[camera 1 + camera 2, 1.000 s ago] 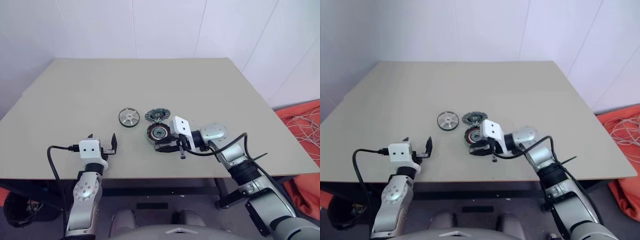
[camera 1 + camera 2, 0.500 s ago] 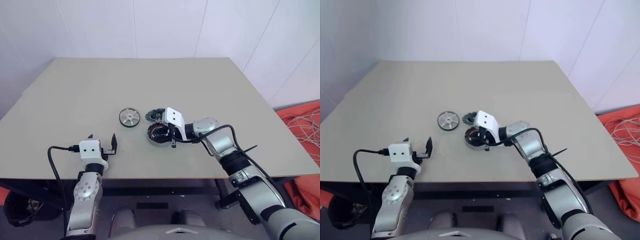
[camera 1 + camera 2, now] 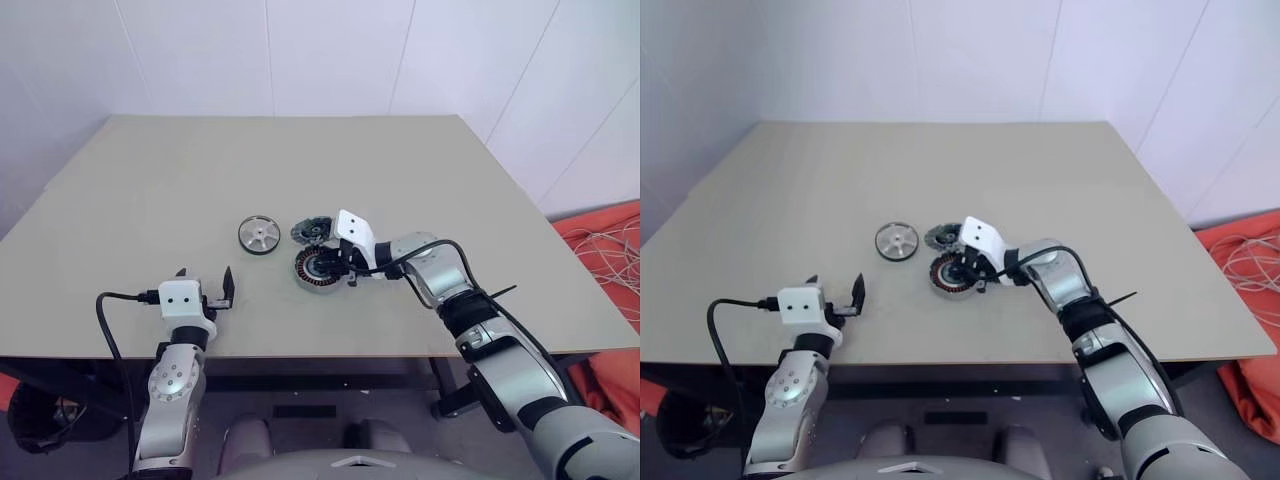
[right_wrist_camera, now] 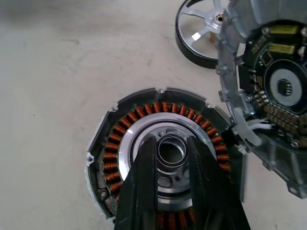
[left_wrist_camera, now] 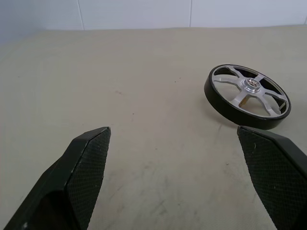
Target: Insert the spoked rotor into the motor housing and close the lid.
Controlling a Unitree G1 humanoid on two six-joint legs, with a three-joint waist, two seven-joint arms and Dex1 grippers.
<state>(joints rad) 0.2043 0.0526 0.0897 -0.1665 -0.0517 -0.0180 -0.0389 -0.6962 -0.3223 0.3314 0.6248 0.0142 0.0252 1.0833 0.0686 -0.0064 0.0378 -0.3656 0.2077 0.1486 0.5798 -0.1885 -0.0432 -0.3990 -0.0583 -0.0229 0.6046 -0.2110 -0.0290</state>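
Observation:
The motor housing [image 3: 312,270], a dark round shell with copper windings, lies at mid-table. Its lid [image 3: 312,231] stands open just behind it. To their left lies the spoked rotor [image 3: 258,234], silver with a dark rim, tilted on the table. My right gripper [image 4: 171,143] reaches in from the right and hangs over the housing's grey centre hub [image 4: 144,125], its fingers [image 4: 144,182] shut on a small dark ring [image 4: 171,152]. My left gripper [image 3: 205,283] stands open near the table's front edge with nothing in it, and the rotor [image 5: 248,96] lies ahead of it to the right.
The beige table [image 3: 300,160] has bare room behind, left and right of the parts. White walls close off the back. Orange cloth and loose cables [image 3: 610,245] lie on the floor past the table's right edge.
My right gripper has moved from the housing's near right side forward over its centre and tipped further down. The left arm, rotor and housing have stayed put.

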